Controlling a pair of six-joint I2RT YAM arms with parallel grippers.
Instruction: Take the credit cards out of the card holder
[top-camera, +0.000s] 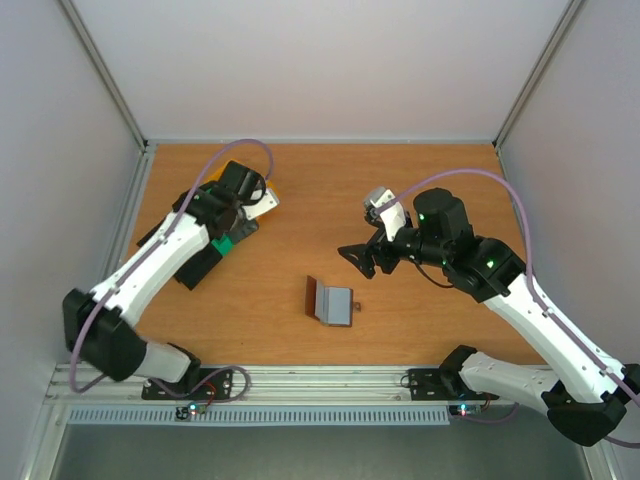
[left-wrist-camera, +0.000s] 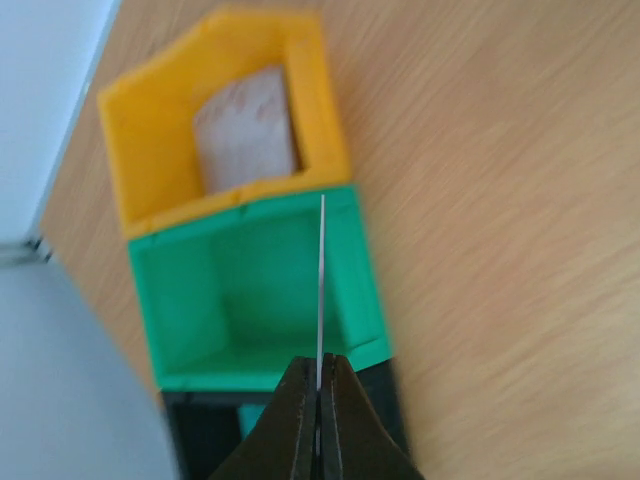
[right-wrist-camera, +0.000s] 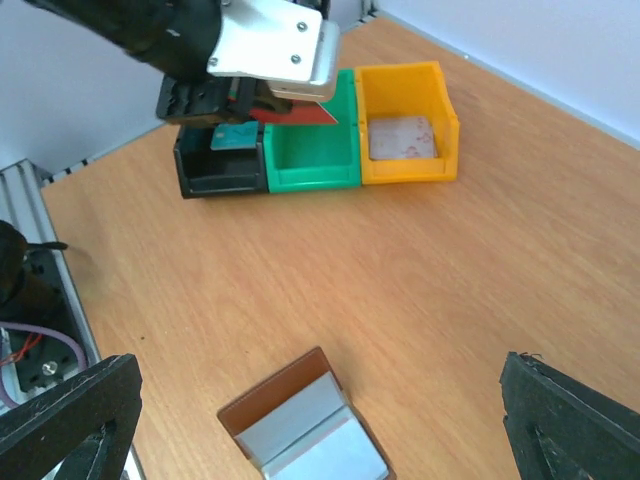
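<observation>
The card holder lies open on the wooden table, brown outside, pale grey-blue inside. My right gripper hangs open above it, wide fingers either side, and shows in the top view just up and right of it. My left gripper is shut on a credit card, seen edge-on as a thin pale line over the green bin. From the right wrist the card is red, sticking out of the left gripper.
Three small bins stand in a row at the back left: black, green and yellow. The yellow bin holds a pale card, the black one a teal card. White walls enclose the table.
</observation>
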